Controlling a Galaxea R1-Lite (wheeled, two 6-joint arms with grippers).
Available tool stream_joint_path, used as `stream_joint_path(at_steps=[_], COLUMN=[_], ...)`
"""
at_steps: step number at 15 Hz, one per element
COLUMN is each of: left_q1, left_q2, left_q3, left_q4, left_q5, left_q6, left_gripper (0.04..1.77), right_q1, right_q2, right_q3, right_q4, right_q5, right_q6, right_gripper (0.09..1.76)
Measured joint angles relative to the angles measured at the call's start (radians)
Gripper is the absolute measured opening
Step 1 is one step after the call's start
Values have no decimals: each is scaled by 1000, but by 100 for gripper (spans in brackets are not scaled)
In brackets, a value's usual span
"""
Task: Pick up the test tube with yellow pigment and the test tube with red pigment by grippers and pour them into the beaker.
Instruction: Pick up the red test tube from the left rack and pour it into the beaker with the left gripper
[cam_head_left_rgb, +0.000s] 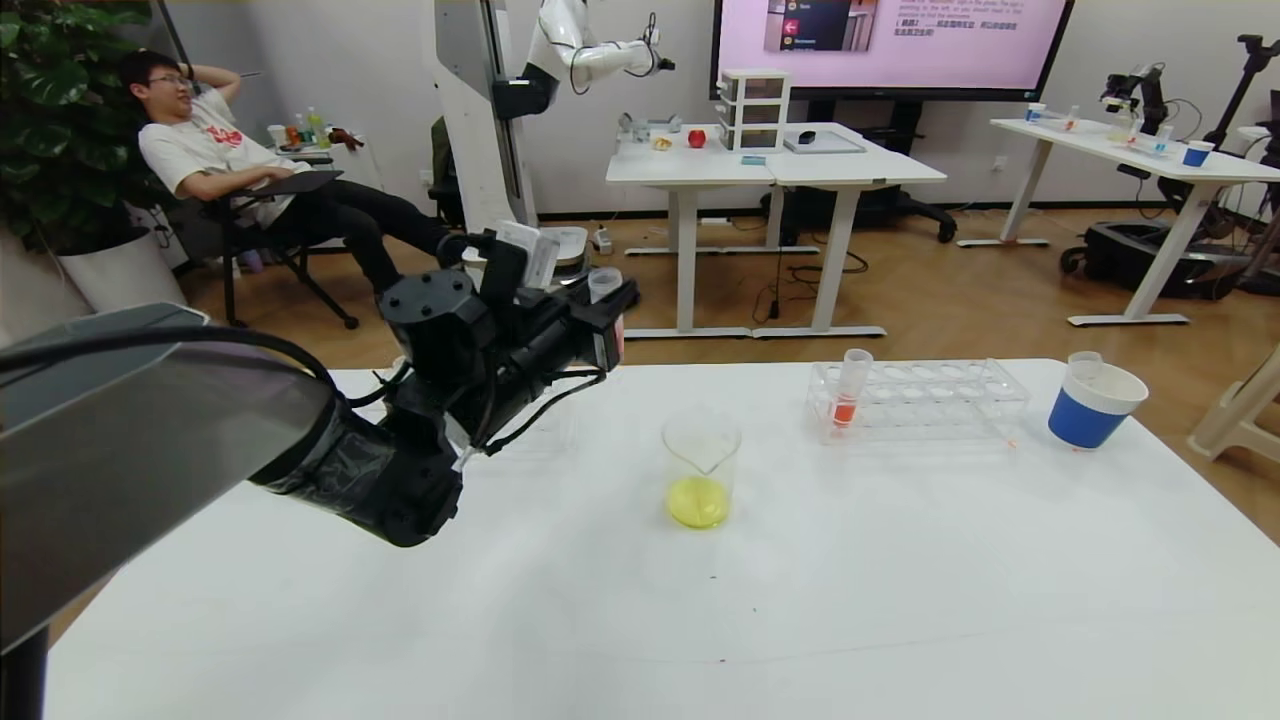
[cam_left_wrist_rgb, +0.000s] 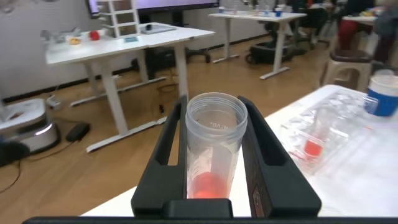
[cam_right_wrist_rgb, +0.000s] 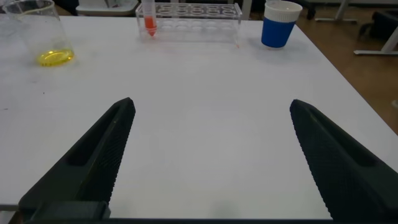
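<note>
My left gripper (cam_head_left_rgb: 612, 305) is shut on a clear test tube with red pigment (cam_head_left_rgb: 604, 285), held above the table's far edge, up and to the left of the beaker (cam_head_left_rgb: 700, 468). In the left wrist view the tube (cam_left_wrist_rgb: 214, 155) sits between the gripper (cam_left_wrist_rgb: 214, 106) jaws, mouth open, red liquid at its bottom. The beaker holds yellow liquid. A second red tube (cam_head_left_rgb: 848, 395) stands in the clear rack (cam_head_left_rgb: 930, 400). No tube with yellow liquid shows. My right gripper (cam_right_wrist_rgb: 212, 104) is open and empty over bare table; it is outside the head view.
A blue paper cup (cam_head_left_rgb: 1095, 405) with a clear tube (cam_head_left_rgb: 1083, 362) in it stands right of the rack. The right wrist view shows the beaker (cam_right_wrist_rgb: 37, 31), the rack (cam_right_wrist_rgb: 193, 12) and the cup (cam_right_wrist_rgb: 280, 25) beyond the fingers. Other tables and a seated person are behind.
</note>
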Motion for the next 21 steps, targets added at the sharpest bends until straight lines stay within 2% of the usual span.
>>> stream_joint_path(at_steps=[2,6,9,14,17,21], left_q1=[-17,-53,-51,-39,-31,-13], left_q2=[14,55,98,131,140,142], left_q3=[9,-9,-64,-117,-143,-175], left_q4=[-8,-3,-1,-1,16,73], left_q5=[-94,-197,-295,-445,-509,-569], left_q6=[104,312,494,705,830,1046], left_gripper=[53,53,53,53,53,53], right_q1=[0,0,0,0,0,0], right_q2=[0,0,0,0,0,0], right_q3=[0,0,0,0,0,0], right_q4=[0,0,0,0,0,0], right_q5=[0,0,0,0,0,0], right_q6=[0,0,0,0,0,0], right_gripper=[174,174,174,174,174,174])
